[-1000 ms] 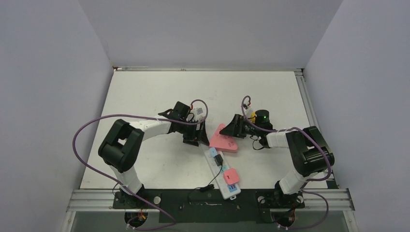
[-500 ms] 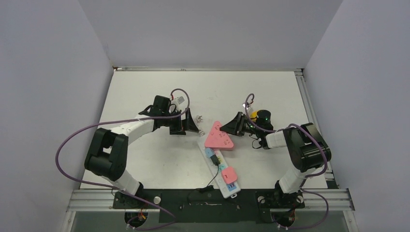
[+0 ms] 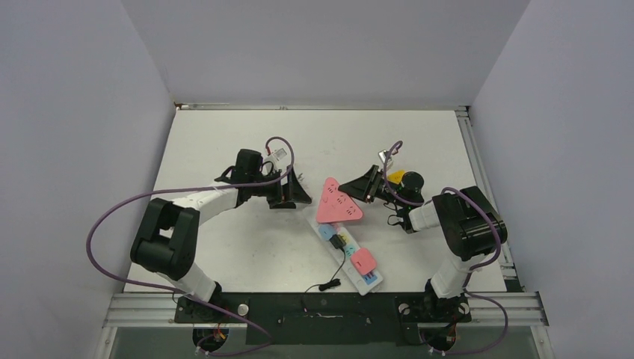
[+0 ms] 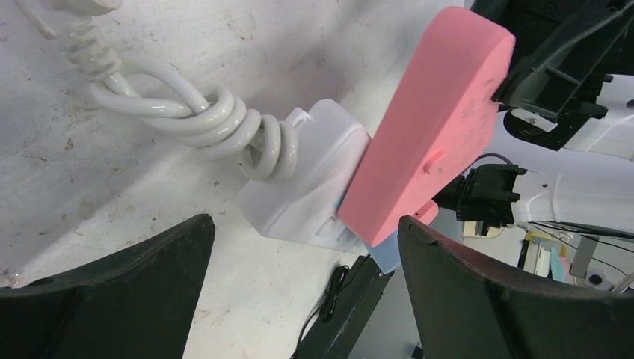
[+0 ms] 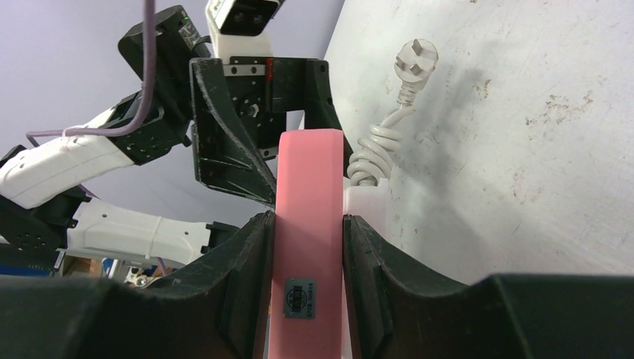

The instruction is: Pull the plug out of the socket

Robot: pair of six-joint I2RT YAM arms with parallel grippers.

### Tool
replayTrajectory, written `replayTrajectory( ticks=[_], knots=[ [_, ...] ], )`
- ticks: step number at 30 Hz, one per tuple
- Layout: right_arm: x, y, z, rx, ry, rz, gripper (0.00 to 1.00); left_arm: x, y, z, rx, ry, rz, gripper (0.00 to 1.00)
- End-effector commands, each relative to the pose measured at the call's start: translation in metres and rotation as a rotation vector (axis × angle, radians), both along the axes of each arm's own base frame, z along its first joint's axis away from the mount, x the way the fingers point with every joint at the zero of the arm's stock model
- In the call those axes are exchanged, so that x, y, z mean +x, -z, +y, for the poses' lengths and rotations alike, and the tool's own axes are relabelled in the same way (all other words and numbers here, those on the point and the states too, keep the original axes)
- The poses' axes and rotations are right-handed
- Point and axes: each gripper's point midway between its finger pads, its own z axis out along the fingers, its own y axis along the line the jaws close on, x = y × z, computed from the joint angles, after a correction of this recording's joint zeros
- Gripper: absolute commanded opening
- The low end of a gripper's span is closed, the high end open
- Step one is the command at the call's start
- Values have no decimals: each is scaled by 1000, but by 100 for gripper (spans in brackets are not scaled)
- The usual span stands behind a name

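Where the worktop [image 3: 224, 142] meets its near edge, the socket [image 3: 357, 263] begins just short of that edge and runs away toward 11 o'clock. A thin black cord [image 3: 334, 275] trails toward 7 o'clock from a black plug [image 3: 340, 244] seated mid-strip, and its end lies close to the near edge. A small pink plug [image 3: 363, 259] sits just nearer along the strip.

At the strip's far end the pink triangular plug [image 3: 335, 203] is held flat over the outlet face. Whether its pins are out cannot be told. The right hand [image 5: 308, 221] reaches in from 3 o'clock and pinches the plug's flat faces between both fingers.

The left hand [image 3: 297, 191] hangs at 9 o'clock of the plug, spread wide and gripping nothing. The strip's end and its coiled white cord [image 4: 209, 123] lie ahead of the gap, untouched.

Toward 12 o'clock the worktop runs on to its far edge, well apart from both hands. The side edges are also well apart from the strip.
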Motion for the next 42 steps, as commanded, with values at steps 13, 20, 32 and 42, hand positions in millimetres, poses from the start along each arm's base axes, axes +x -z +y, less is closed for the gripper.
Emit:
replayTrajectory(
  ticks=[13, 20, 32, 42],
  knots=[
    [-6, -46, 6, 24, -21, -222, 5, 21, 12, -9, -103, -144, 38, 84],
    [-8, -43, 9, -6, -30, -234, 5, 44, 5, -19, -208, -245, 57, 77],
    [-11, -30, 16, -88, -36, -256, 5, 34, 37, -39, -53, -197, 112, 55],
    [-18, -7, 23, -228, -85, -247, 29, 26, 52, -42, -2, -184, 150, 5]
  ],
)
